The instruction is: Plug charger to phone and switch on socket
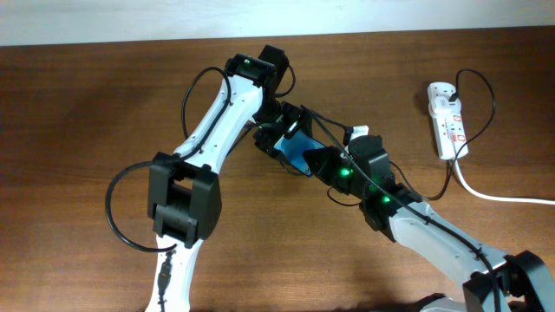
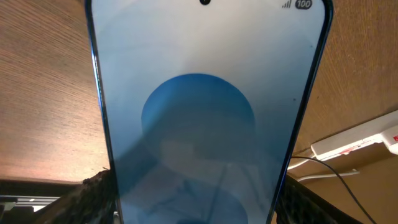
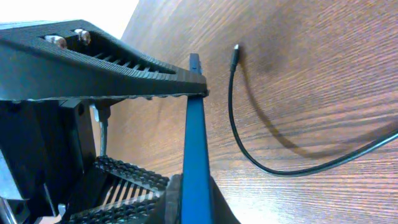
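Wooden bench (image 1: 87, 104), and both your claws pinch the phone (image 1: 299, 149) steady, so the charger (image 3: 235, 56) tip lies loose, waiting.

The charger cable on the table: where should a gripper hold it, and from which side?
Grip the charger cable just behind its plug tip, coming straight down from above. It lies flat and free on the table, away from the phone, so fingers can straddle it.

The phone (image 2: 205, 124) screen shows the number "100" in a dark battery badge at its top right corner, beside signal bars.
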`<state>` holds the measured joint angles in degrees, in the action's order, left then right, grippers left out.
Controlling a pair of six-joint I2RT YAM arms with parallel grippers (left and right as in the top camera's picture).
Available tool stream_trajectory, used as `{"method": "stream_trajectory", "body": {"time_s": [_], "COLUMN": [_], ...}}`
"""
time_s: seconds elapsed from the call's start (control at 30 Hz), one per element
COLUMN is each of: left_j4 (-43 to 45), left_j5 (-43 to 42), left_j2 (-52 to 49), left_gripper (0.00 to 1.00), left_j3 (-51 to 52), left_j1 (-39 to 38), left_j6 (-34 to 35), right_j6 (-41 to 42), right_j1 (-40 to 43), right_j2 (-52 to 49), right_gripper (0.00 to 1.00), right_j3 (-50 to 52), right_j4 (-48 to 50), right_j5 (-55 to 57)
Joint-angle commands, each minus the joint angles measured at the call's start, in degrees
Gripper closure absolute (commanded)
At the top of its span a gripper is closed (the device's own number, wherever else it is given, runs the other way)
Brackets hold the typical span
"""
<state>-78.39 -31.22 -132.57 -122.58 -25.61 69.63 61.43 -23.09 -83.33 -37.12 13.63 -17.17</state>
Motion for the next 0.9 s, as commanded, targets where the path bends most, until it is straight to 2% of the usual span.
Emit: {"method": "stream_trajectory", "body": {"time_s": [0.0, 0.07, 0.17, 0.2, 0.3, 0.33, 0.4, 0.67, 0.7, 0.8, 0.83, 0.87], "left_j4": [-0.46, -0.46, 0.15, 0.39, 0.35, 0.35, 0.37, 1.92, 2.84, 5.86, 6.01, 6.16], "left_j5": [-0.90, -0.87, -0.90, -0.90, -0.90, -0.90, -0.87, -0.42, -0.46, -1.09, -1.09, -1.09], "left_j2": [0.37, 0.37, 0.37, 0.37, 0.37, 0.37, 0.37, 0.37, 0.37, 0.37, 0.37, 0.37], "left_gripper": [0.86, 0.84, 0.76, 0.69, 0.60, 0.60, 0.51, 0.46, 0.47, 0.41, 0.37, 0.37], "left_j3": [-1.27, -1.27, -1.27, -1.27, -1.27, -1.27, -1.27, -1.27, -1.27, -1.27, -1.27, -1.27], "left_j1": [-0.13, -0.13, -0.13, -0.13, -0.13, -0.13, -0.13, 0.02, 0.20, 1.46, 1.79, 2.43], "left_j6": [0.68, 0.68, 0.68, 0.68, 0.66, 0.66, 0.66, 0.61, -0.37, -11.13, -12.37, -12.96], "right_j6": [-3.45, -3.45, -2.60, -2.36, -2.36, -2.36, -2.36, -1.09, -1.09, -1.09, -1.09, -1.09], "right_j1": [-0.63, -0.63, -0.61, -0.61, -0.61, -0.61, -0.52, -0.50, -0.39, -0.39, -0.39, -0.39], "right_j2": [-0.42, -0.42, -0.42, -0.42, -0.42, -0.42, -0.42, -0.42, -0.42, -0.42, -0.42, -0.42], "right_gripper": [0.96, 0.96, 0.96, 0.96, 0.96, 0.96, 0.96, 0.96, 0.96, 0.96, 0.96, 0.96], "right_j3": [-1.16, -1.16, -1.16, -1.16, -1.16, -1.16, -1.16, -1.16, -1.16, -1.16, -1.16, -1.16], "right_j4": [0.35, 0.35, 0.35, 0.37, 0.35, 0.37, 0.37, 0.37, 0.37, 0.33, 0.33, 0.33], "right_j5": [-0.17, -0.17, -0.13, -0.13, -0.13, -0.13, -0.13, -0.07, -0.02, 0.57, 0.92, 1.38]}}
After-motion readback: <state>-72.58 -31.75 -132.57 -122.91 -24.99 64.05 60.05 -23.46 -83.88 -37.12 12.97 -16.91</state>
